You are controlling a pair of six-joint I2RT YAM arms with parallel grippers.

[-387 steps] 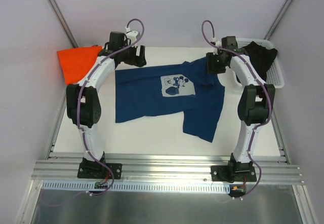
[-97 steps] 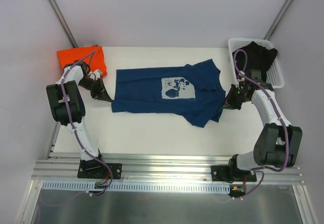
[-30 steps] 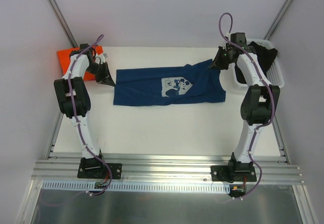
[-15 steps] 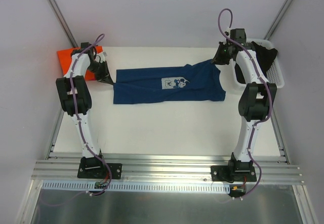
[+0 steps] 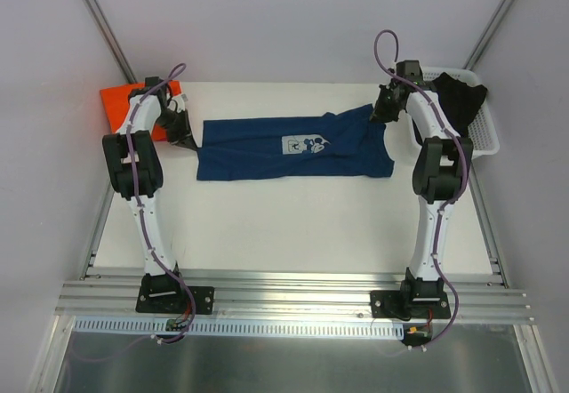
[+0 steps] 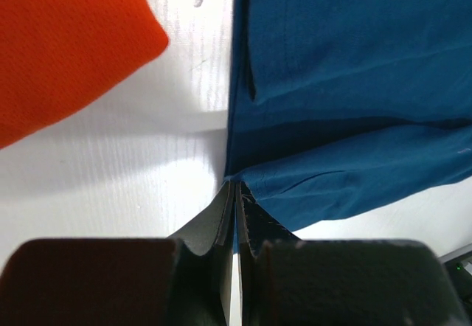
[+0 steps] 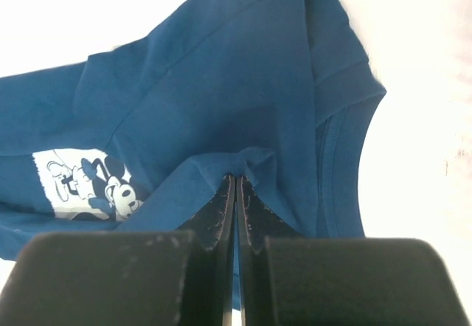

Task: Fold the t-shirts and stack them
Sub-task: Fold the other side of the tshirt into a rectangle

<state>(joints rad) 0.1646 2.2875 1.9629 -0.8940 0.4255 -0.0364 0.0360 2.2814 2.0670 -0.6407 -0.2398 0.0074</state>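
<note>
Left claw (image 6: 234,193) is pinching the navy shirt's (image 5: 267,148) hem corner, right claw (image 7: 236,186) is pinching a fold by the collar, orange shirt (image 5: 120,100) is lying alongside.

1. Looking like a robotics lab / test cell, not a home or shop.
2. Left arm (image 5: 132,157) & right arm (image 5: 440,166) sitting bolted to an alu rail (image 5: 293,297) at 6 o'clock, w/ purple cables (image 5: 375,48) running along them.
3. Plain pale walls (image 5: 284,20) closing in at 9, 12 & 3 o'clock; metal struts (image 5: 100,21) leaning in the far corners.
4. White table (image 5: 284,224) carrying only a few items: navy t-shirt (image 5: 293,148) at centre, orange t-shirt (image 5: 120,101) at 10 o'clock, white basket (image 5: 489,140) at 2 o'clock.
5. Sheet-metal deck (image 5: 284,362) showing below the rail at 6 o'clock.
</note>
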